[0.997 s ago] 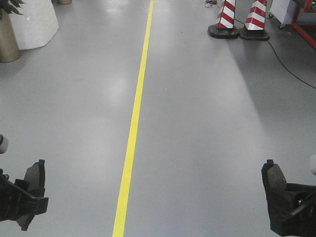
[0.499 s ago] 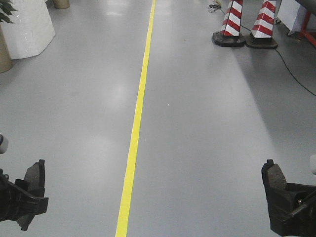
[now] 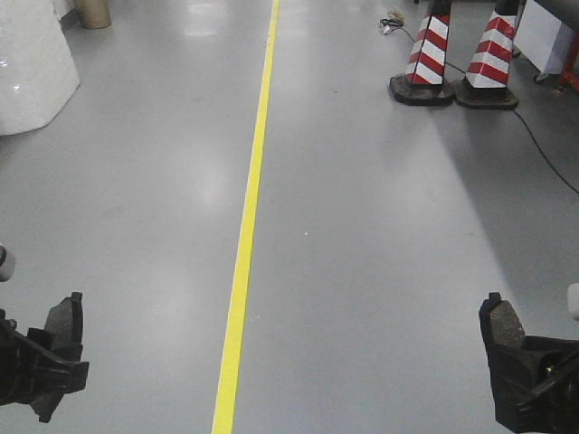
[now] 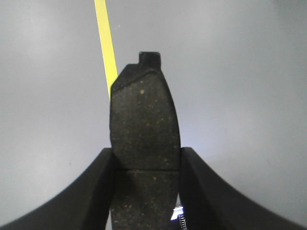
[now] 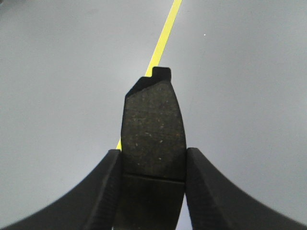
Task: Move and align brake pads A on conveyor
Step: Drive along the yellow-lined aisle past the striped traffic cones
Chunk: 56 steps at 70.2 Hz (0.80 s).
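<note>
In the front-facing view, the left gripper sits at the lower left corner and the right gripper at the lower right corner, both above a smooth grey floor. Each one carries a dark brake pad that points upward and forward: the left brake pad stands out of the left fingers, the right brake pad out of the right fingers. A yellow line runs along the floor between the two arms. Far ahead on the right stand two red-and-white cones with a black cable lying beside them, and at the far left there is a white rounded object. The conveyor does not show in this view.

In the left wrist view, the two black fingers press against both sides of the pad, near its thin cross groove; the pad is speckled, dark grey, with a small tab on its top end. The yellow line passes behind it.

In the right wrist view, the right fingers are clamped on the other pad in the same way, touching its two long edges at the groove, with the tab end pointing away from the gripper, over the grey floor and the yellow line
</note>
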### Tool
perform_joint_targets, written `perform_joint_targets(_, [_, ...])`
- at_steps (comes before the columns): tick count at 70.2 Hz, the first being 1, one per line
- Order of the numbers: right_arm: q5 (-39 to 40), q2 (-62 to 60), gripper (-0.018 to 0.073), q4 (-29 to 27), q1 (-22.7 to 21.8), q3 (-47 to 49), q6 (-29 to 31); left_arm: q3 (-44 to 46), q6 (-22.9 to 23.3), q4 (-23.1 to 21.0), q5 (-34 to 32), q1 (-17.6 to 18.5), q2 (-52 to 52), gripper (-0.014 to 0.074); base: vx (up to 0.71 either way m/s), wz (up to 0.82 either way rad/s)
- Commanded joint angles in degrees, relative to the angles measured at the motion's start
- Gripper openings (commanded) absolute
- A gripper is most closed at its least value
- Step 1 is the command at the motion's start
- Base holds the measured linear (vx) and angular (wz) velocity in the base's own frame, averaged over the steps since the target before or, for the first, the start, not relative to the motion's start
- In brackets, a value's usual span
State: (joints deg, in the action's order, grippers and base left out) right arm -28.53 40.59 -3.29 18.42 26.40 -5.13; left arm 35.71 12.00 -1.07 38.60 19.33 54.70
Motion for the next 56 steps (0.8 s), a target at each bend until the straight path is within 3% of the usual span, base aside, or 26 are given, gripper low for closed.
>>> perform_joint_targets(1, [4.02,-0.24,-0.0001,0.39,-0.08,1.75,0.50,1.53,0.19,-0.33,-3.76,0.38,-0.77,0.0073,0.62,-0.06])
perform_joint_targets(56, [3.65,-0.24,-0.0001,0.39,-0.08,1.75,0.50,1.53,0.19,-0.34,-3.81,0.38,-0.77,0.0073,0.64,-0.01])
